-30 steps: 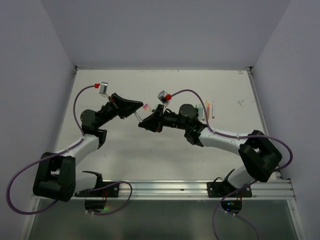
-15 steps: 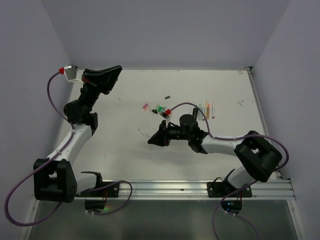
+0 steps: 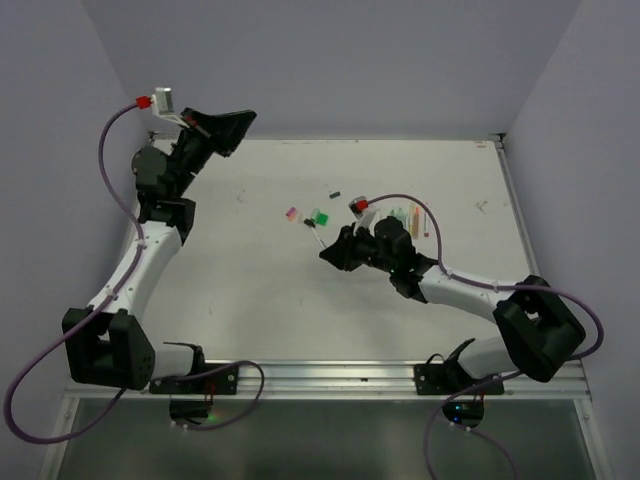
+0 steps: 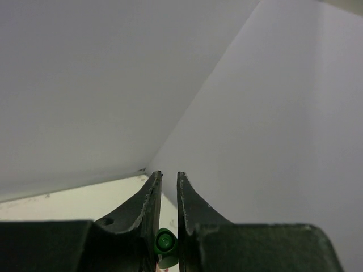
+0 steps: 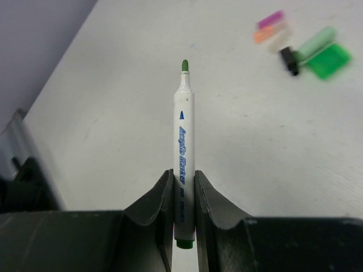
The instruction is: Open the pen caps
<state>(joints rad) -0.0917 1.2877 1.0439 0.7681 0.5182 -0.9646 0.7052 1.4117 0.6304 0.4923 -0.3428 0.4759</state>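
My right gripper is shut on a white marker pen, whose bare green tip points away from the jaws. From above, this gripper hangs over the middle of the table, and the pen sticks out toward the loose caps. My left gripper is shut on a dark green pen cap deep between its fingers. It is raised high at the back left. Pink, bright green and black caps lie on the table.
Several more pens lie side by side at the right, behind the right arm. A small dark cap lies further back. Purple-grey walls close in the white table on three sides; the left gripper is near the back left corner.
The two grippers met at the table's middle with the pen between them. The left arm has since swung up to the back left corner with the cap; the right gripper kept the pen.
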